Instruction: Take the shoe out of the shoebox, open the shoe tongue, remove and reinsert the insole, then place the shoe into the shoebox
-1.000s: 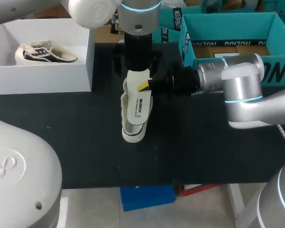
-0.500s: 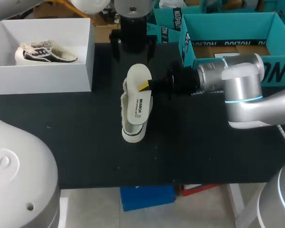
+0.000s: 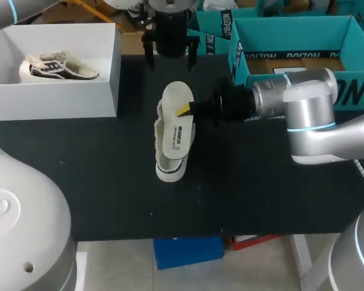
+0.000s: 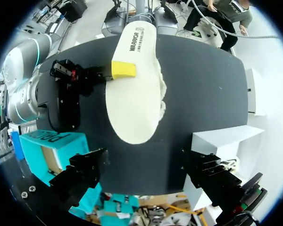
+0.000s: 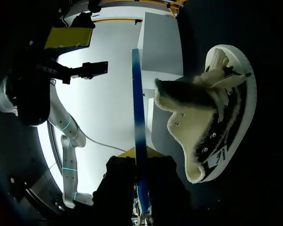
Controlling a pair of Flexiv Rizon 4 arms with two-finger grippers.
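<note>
Black table (image 3: 109,182) holds an open teal box (image 3: 297,27) at its far right corner, probably a smaller teal box (image 3: 213,37) beside it, and a spare sneaker (image 3: 59,66) inside the white box (image 3: 54,100).

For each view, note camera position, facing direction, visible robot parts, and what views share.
Head view: above and behind, looking down on black table; left arm, right arm show, right gripper pinching white foam insole.
Left wrist view: over the insole, looking down; open left gripper shows.
Right wrist view: low, facing cream sneaker; own gripper holds insole edge-on.
All share the insole.
</note>
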